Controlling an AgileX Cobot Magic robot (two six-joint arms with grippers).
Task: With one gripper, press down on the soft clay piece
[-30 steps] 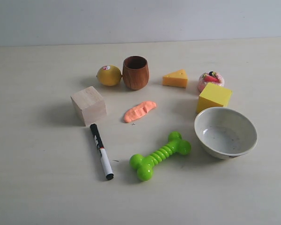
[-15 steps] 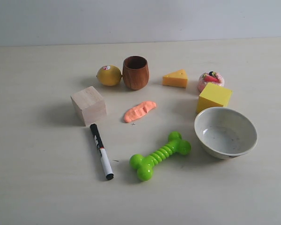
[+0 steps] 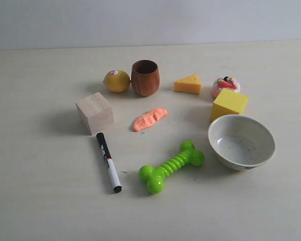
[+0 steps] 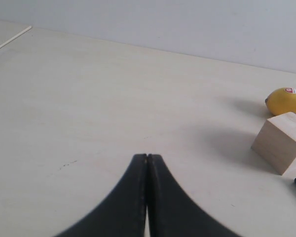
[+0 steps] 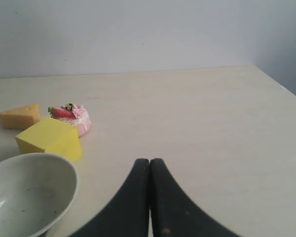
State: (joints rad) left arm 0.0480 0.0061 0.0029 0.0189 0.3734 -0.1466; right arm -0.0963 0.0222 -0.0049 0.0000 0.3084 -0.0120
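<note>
**Clay untouched, press not yet begun**

The soft clay piece (image 3: 149, 119) lies on the desk (image 3: 40, 191) between the wooden cup (image 3: 145, 77) and the green bone toy (image 3: 171, 166), with nothing touching it. The left pincer (image 4: 147, 157) and the right pincer (image 5: 149, 161) each have their fingers closed together, holding nothing. Neither appears in the exterior view, so both seem well apart from the clay. By my reading, the approach, descent and press all remain to be done.

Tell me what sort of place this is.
Probably a robot test bench: a bare pale table against a blank wall, unrelated props (cheese wedge, green bone toy, soft clay piece) spread out, and the left gripper and right gripper seen by wrist cameras.
</note>
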